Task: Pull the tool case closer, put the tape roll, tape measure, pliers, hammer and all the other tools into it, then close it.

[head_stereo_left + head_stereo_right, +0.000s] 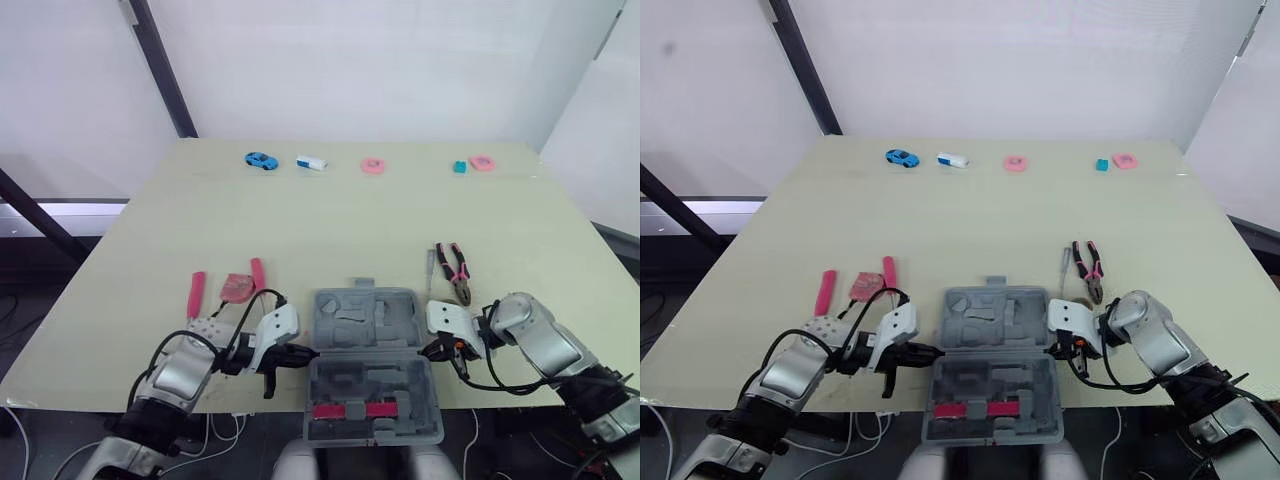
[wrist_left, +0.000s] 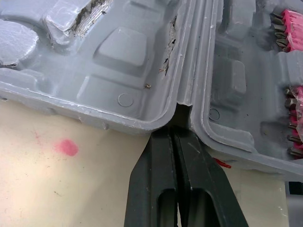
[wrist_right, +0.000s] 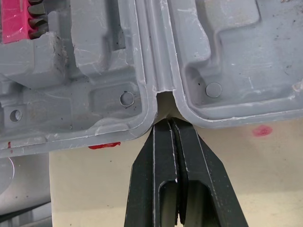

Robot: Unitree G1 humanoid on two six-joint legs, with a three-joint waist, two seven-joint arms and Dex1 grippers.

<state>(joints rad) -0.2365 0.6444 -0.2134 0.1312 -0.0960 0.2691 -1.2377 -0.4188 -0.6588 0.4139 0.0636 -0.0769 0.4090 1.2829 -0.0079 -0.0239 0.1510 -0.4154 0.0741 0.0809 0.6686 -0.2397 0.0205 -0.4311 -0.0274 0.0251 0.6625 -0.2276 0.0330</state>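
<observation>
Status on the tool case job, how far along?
Looks done: the case sits open at the near table edge, between the arms. In hand: left pincer and right pincer, both shut, have their tips at the hinge gap on either side. Left to do: pliers, screwdriver and red-handled tools lie on the table, not packed; lid not closed.

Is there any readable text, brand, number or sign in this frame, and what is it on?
None can be read.
The open grey tool case has only moulded recesses and round marks, no lettering.
The pink strip inside it has no legible print.
The white and blue item at the far edge of the table is too small to tell.
</observation>
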